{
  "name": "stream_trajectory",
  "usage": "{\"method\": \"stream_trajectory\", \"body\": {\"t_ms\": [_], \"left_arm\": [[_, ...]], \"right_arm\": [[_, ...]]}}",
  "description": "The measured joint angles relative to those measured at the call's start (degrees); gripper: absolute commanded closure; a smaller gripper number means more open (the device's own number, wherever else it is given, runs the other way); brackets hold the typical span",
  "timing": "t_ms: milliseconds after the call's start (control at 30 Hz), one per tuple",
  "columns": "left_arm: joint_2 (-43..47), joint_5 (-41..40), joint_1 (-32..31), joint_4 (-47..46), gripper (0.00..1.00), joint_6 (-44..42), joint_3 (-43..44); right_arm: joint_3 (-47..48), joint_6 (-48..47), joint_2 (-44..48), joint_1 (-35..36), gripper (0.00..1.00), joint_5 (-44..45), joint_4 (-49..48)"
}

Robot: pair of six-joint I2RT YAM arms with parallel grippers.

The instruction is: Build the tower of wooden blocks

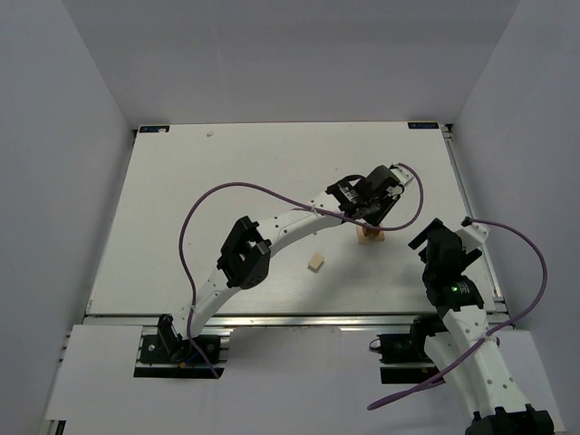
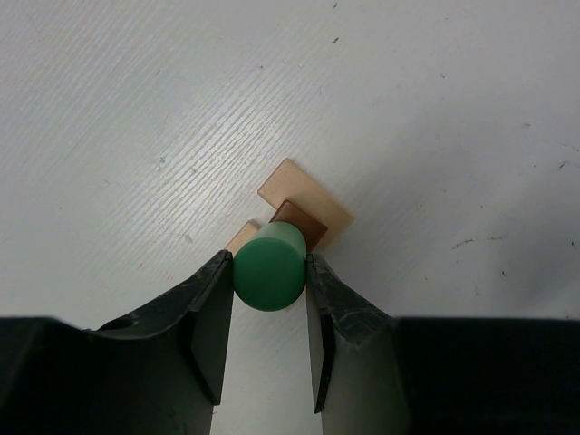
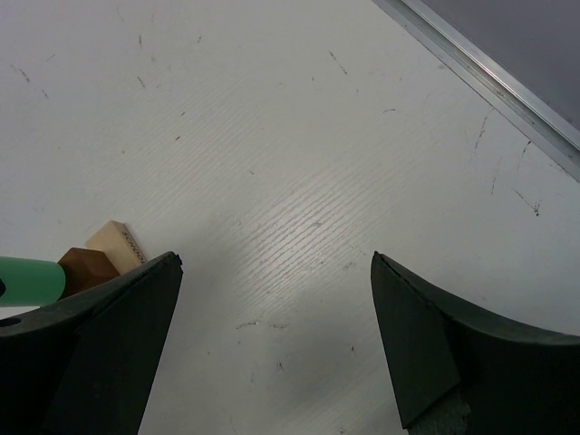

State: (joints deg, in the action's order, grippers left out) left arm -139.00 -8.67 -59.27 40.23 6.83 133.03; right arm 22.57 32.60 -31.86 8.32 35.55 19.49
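The left gripper [image 2: 266,274] is clamped on a green cylinder [image 2: 270,256], one finger pressed to each curved side. The left wrist view sees the cylinder end-on, its round flat face turned to the camera and its long axis running away toward the pieces beneath. Those make up the wood block tower [image 1: 370,234]: a dark brown block [image 2: 306,227] directly behind the cylinder, lying on a thin light tan slab [image 2: 306,194], with a corner of another tan piece [image 2: 243,237] showing at the left finger. I cannot tell whether the cylinder touches the brown block.

The right wrist view gives the side instead – the cylinder [image 3: 32,279] is a smooth green bar lying across the picture, its end meeting the brown block [image 3: 89,267], with a tan block [image 3: 116,241] behind.

The right gripper [image 3: 276,263] is spread wide and holds nothing, over bare white table [image 3: 299,163] just beside the tower.

Only the overhead camera shows the tower right of the table's centre, under the left gripper [image 1: 367,213], with a loose tan block [image 1: 315,263] lying apart to its left.
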Motion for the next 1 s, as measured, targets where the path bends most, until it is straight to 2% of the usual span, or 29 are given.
{"method": "stream_trajectory", "body": {"t_ms": [367,833,1000], "left_arm": [[-0.3,0.2,0.0,-0.9,0.89,0.0,0.0],[-0.4,-0.6,0.0,-1.3,0.88,0.0,0.0],[-0.4,-0.2,0.0,-1.2,0.81,0.0,0.0]], "right_arm": [[0.0,-0.1,0.1,0.0,0.11,-0.2,0.0],[-0.9,-0.3,1.0,0.0,0.11,-1.2,-0.4],[-0.9,-0.3,1.0,0.0,0.11,-1.3,-0.4]]}}
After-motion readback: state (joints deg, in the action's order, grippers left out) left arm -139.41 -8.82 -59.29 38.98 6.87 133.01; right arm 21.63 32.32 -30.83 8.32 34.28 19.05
